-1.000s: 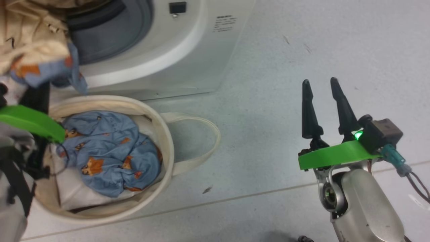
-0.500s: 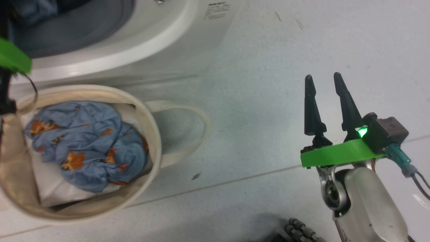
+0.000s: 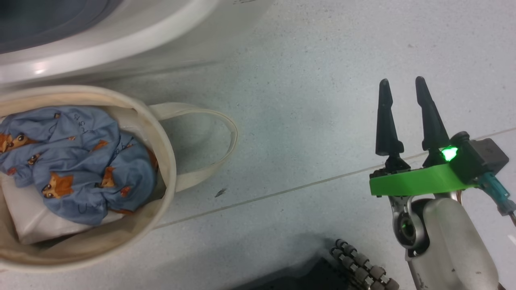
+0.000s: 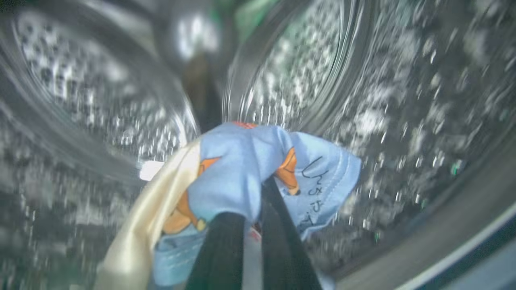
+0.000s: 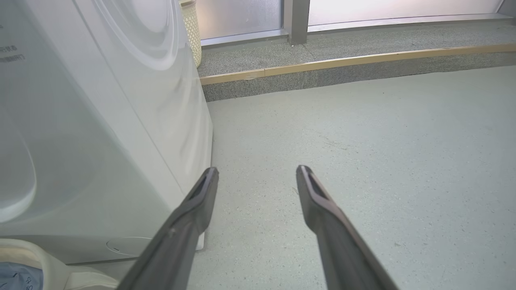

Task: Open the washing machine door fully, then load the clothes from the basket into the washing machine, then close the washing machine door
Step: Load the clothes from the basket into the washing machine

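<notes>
clothes pinched in closed left end effector deep inside washing machine drum, second blue garment lying in basket, right end effector open over floor; may cling to fingers on release and drag back out.

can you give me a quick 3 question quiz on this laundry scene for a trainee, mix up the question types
1. Fill in: the printed garment lying in the basket is light ____ with orange animal prints.
2. True or false: the right tool grips a piece of clothing.
3. Choose: the left tool, shut on the cream garment, is A) above the basket, B) inside the steel drum, C) beside the right tool.
Key: 1 blue; 2 false, it is open over the floor; 3 B.
</notes>
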Robot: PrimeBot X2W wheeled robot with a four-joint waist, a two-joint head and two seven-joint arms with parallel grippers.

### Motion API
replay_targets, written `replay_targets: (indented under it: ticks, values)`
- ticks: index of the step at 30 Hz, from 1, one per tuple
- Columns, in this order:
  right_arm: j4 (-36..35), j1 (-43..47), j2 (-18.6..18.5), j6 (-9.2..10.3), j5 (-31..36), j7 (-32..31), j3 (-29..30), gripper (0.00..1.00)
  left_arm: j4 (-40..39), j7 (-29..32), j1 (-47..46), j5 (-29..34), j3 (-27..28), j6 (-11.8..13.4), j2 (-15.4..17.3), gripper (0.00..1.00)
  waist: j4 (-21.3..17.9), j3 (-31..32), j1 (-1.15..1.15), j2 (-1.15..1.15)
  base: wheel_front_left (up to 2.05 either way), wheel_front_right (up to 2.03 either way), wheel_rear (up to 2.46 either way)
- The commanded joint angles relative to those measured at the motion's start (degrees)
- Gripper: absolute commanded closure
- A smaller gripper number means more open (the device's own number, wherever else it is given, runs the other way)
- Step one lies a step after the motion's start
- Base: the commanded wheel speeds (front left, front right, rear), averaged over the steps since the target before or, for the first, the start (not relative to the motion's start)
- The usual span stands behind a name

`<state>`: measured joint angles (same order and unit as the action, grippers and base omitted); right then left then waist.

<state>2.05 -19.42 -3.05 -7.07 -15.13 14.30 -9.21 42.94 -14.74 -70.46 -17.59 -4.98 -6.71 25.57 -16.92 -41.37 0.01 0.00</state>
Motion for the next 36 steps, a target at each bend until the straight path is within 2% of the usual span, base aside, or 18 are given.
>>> replay_targets:
  ticks: [1,2,3,6,9,13,16,21,22,23,24,30,36]
  values:
    - [-1.52,1.75,0.17,-0.42,-0.05,0.70,-1.11,0.00,-1.20,-0.26,-0.54,0.70,1.14,-0.35,2.25,0.51,-0.01,0.16,-0.01,0.00,0.00,0.00,0.00]
    - [-1.46,1.69,0.17,-0.42,-0.10,0.70,-1.27,0.00,0.14,-0.26,-0.68,0.88,1.15,-0.44,2.03,0.09,-0.08,0.30,-0.01,0.00,0.00,0.00,0.00]
    - [-1.47,1.62,0.17,-0.42,-0.19,0.70,-1.34,0.00,1.38,-0.26,-0.98,1.15,0.92,-0.52,1.87,0.00,-0.16,0.45,-0.01,0.00,0.00,0.00,0.00]
    - [-1.35,1.51,0.17,-0.42,-0.23,0.70,-1.34,0.00,5.45,-0.26,-1.69,1.77,-1.44,-0.72,1.50,0.00,-0.51,0.96,-0.01,0.00,0.00,0.00,0.00]
    - [-1.13,1.57,0.17,-0.42,-0.23,0.70,-1.47,0.00,14.82,1.74,-3.98,1.29,-2.59,-0.75,1.14,0.00,-0.61,1.47,-0.01,0.00,0.00,0.00,0.00]
    - [-0.63,1.51,0.17,-0.42,-0.16,0.70,-1.85,0.00,25.16,9.30,-7.61,1.03,-2.83,2.13,0.03,0.00,-0.31,2.39,-0.01,0.00,0.00,0.00,0.00]
    - [-0.19,1.08,0.17,-0.42,-0.18,0.70,-2.25,0.00,28.33,12.40,-8.28,0.69,-3.09,2.76,-1.13,0.00,0.04,3.86,-0.01,0.00,0.00,0.00,0.00]
    - [1.51,0.22,0.17,-0.42,-0.38,0.70,-2.84,0.00,29.64,9.92,-5.60,-0.77,-2.83,1.89,-3.60,0.00,1.32,7.50,-0.01,0.00,0.00,0.00,0.00]
    - [2.19,0.10,0.17,-0.42,-0.71,0.70,-2.98,0.00,29.80,7.56,-3.54,-1.92,-2.47,0.82,-4.90,0.00,2.06,9.35,-0.01,0.00,0.00,0.00,0.00]
    - [2.19,0.10,0.17,-0.42,-0.71,0.70,-2.98,0.00,29.80,7.56,-3.54,-1.92,-2.47,0.82,-4.90,0.00,2.06,9.35,-0.01,0.00,0.00,0.00,0.00]
    - [2.90,0.18,0.17,-0.42,-1.01,0.70,-3.10,0.00,29.21,3.16,-1.21,-2.50,-2.46,0.16,-5.60,0.00,2.93,11.20,-0.01,0.00,0.00,0.00,0.00]
    - [5.20,0.58,0.17,-0.42,-1.19,0.70,-3.47,0.00,25.81,-0.09,6.43,-3.98,-2.74,-0.66,-6.71,0.00,5.20,15.91,-0.01,0.00,0.00,0.00,0.00]
    - [7.19,1.03,0.08,-0.42,-0.69,0.70,-2.85,0.00,7.11,-0.24,20.12,-5.74,1.65,-0.76,-5.36,0.00,7.81,21.20,-0.01,0.00,0.00,0.00,0.00]
